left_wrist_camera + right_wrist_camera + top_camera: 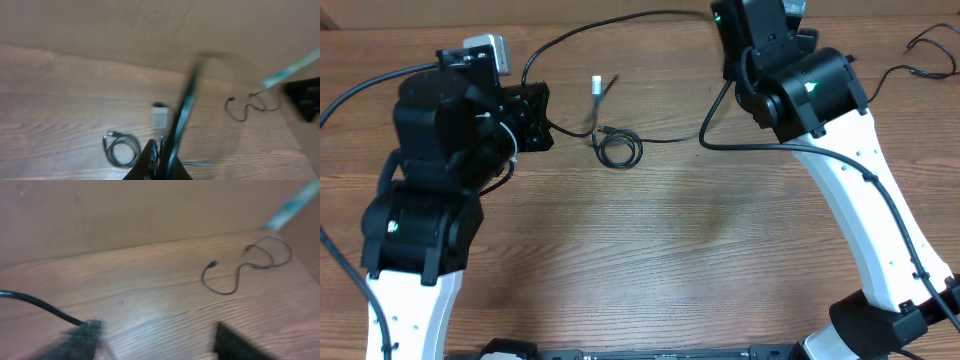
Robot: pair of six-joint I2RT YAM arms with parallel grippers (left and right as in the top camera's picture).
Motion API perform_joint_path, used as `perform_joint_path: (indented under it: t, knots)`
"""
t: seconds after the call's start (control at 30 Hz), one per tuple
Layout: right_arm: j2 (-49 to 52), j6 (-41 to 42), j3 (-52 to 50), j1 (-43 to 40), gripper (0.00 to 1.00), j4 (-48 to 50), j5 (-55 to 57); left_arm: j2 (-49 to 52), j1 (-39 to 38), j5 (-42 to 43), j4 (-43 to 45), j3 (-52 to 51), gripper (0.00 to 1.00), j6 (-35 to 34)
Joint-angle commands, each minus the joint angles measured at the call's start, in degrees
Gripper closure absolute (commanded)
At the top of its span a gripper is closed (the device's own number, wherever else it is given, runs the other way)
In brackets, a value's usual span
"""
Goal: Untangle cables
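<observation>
One wooden tabletop (670, 250) carries everything, with the left arm (420, 220) over its left side and the right arm (850, 190) reaching up its right side toward the far edge. In the left wrist view the left gripper (157, 161) has its jaws pressed together on a long cord (182, 110), which rises from between them as a dark, blurred streak. In the overhead view this cord arcs from beside that gripper along the far edge to the right arm's wrist. In the right wrist view the right gripper (155, 340) has its jaws well apart, with bare wood between them. A black cord ends close to its left finger (80, 335), but blur hides whether the two touch. The cables lie in separate places. A loose cable (930, 55) curls in open bends at the far right corner, well apart from the others, and shows in both wrist views with one small plug end on the wood. A coiled cable (617, 148) lies in a small tight ring near the far edge, left of the middle and just right of the left gripper. A white plug (597, 85) at an end of the long cord in the left gripper shows beyond the coil, near the far edge and apart from the ring.
</observation>
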Motion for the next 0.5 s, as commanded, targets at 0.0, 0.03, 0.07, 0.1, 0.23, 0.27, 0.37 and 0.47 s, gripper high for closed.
perform_joint_path:
  t: [0.0, 0.03, 0.07, 0.1, 0.23, 0.27, 0.37, 0.47]
  knots:
    - [-0.5, 0.2, 0.1, 0.0, 0.02, 0.4, -11.3, -0.9, 0.6, 2.5, 0.4, 1.4, 0.96, -0.3]
    - [-0.5, 0.2, 0.1, 0.0, 0.00, 0.3, -14.2, -0.9, 0.6, 2.5, 0.4, 1.4, 0.96, -0.8]
    - [-0.5, 0.2, 0.1, 0.0, 0.00, 0.2, -17.1, -0.9, 0.6, 2.5, 0.4, 1.4, 0.96, -1.4]
    - [-0.5, 0.2, 0.1, 0.0, 0.00, -0.2, -20.2, -0.9, 0.6, 2.6, 0.5, 1.4, 0.96, -2.3]
    - [-0.5, 0.2, 0.1, 0.0, 0.00, -1.8, -30.6, -1.0, 0.6, 4.9, 2.8, 1.4, 0.96, -6.0]
    - [-0.5, 0.2, 0.1, 0.0, 0.00, -2.4, -33.1, -1.0, 0.6, 6.4, 4.2, 1.4, 0.96, -6.4]
    - [-0.2, -0.1, 0.1, 0.0, 0.00, -4.0, -39.9, -1.0, 0.6, 10.5, 8.3, 1.4, 0.96, -8.2]
    - [0.2, -0.3, 0.0, 0.0, 0.00, -5.0, -44.2, -1.0, 0.6, 12.7, 12.4, 1.4, 0.96, -13.0]
